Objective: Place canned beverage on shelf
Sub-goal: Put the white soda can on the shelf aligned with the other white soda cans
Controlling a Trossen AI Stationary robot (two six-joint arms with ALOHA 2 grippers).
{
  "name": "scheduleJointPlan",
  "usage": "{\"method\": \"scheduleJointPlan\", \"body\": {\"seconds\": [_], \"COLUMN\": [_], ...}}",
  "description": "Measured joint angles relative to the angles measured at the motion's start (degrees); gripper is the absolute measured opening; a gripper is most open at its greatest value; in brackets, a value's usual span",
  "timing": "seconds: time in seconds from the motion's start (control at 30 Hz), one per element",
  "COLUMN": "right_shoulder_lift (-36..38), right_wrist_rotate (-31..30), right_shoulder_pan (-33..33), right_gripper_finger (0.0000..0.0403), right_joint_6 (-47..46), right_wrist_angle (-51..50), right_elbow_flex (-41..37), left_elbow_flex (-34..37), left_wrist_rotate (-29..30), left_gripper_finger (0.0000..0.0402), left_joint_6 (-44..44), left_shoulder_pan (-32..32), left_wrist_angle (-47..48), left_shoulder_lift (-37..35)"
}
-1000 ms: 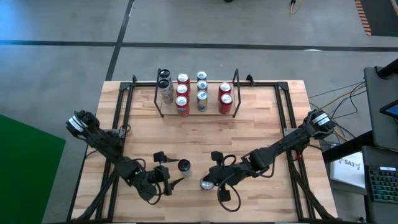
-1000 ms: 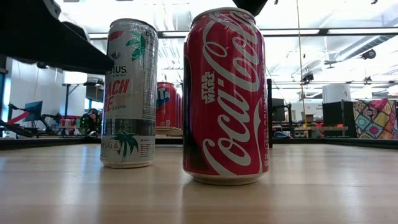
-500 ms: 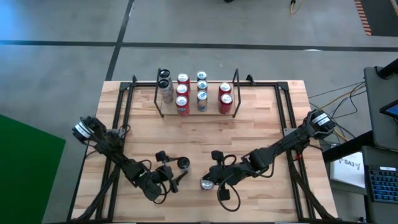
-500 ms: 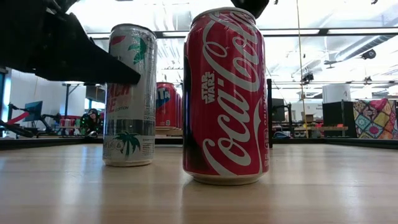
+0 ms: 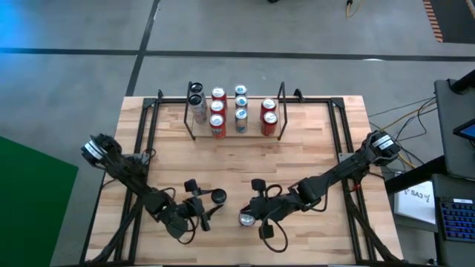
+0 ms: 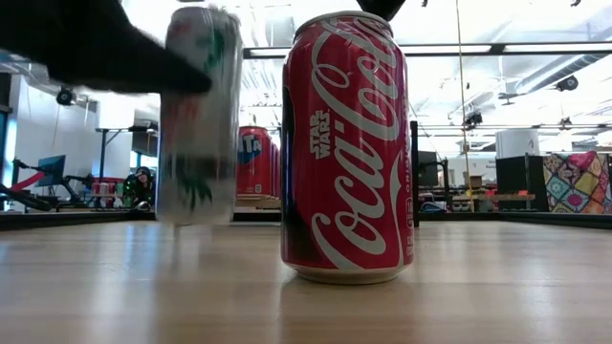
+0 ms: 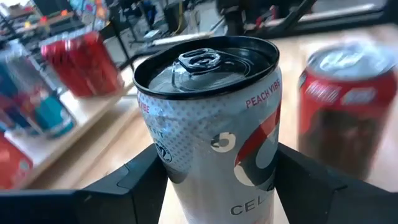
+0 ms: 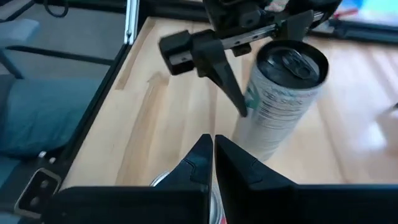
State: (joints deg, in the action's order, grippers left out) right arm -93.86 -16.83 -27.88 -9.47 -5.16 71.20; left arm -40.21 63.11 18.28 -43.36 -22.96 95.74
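- High view: left gripper (image 5: 206,210) at the near-left of the table (image 5: 312,148), fingers on either side of the silver can (image 5: 218,196). Shelf (image 5: 236,111) at the far edge, straight ahead of the can and well apart, already stocked with rows of cans. Left arm plainly the nearer to the silver can. Right gripper (image 5: 251,216) close by, above the red can (image 5: 246,219).
- Low view: silver can (image 6: 198,115) upright, long axis vertical, blurred, base apparently just off the table. Dark finger (image 6: 105,48) against its upper side. Red can (image 6: 346,143) standing on the table beside it.
- Left wrist view: fingers (image 7: 134,180) clamped on both flanks of the silver can (image 7: 214,124), top facing up. Shelf cans beyond.
- Right wrist view: right gripper (image 8: 213,152) closed on nothing. Silver can (image 8: 280,93) just ahead, in the left gripper (image 8: 233,87).
- Judgement: coming move a short carry over the table, can kept upright.
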Motion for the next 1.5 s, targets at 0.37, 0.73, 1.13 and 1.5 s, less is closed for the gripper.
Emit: {"method": "scheduleJointPlan", "body": {"seconds": [0.37, 0.73, 1.13, 1.5], "right_shoulder_lift": [0.0, 0.0, 0.0, -0.3], "right_wrist_rotate": [-9.0, -9.0, -5.0, 5.3], "right_shoulder_pan": [0.2, 2.2, 8.8, 13.9], "right_gripper_finger": [0.0009, 0.0037, 0.0276, 0.0373], "right_joint_6": [14.5, 14.8, 12.1, 13.5], "right_wrist_angle": [12.1, 15.5, 18.5, 23.0], "right_elbow_flex": [-0.9, -0.9, -0.6, -0.5], "left_elbow_flex": [0.8, 5.7, 8.3, 8.3], "left_wrist_rotate": [-6.0, -8.7, -6.6, -6.6], "left_gripper_finger": [0.0233, 0.0234, 0.0235, 0.0235], "left_joint_6": [-17.5, -26.2, -26.4, -27.3], "left_shoulder_pan": [-0.6, -0.7, 1.0, 5.7], "left_wrist_angle": [0.3, 0.1, -1.6, -2.5], "left_shoulder_lift": [-12.7, -20.1, -23.1, -23.6]}}
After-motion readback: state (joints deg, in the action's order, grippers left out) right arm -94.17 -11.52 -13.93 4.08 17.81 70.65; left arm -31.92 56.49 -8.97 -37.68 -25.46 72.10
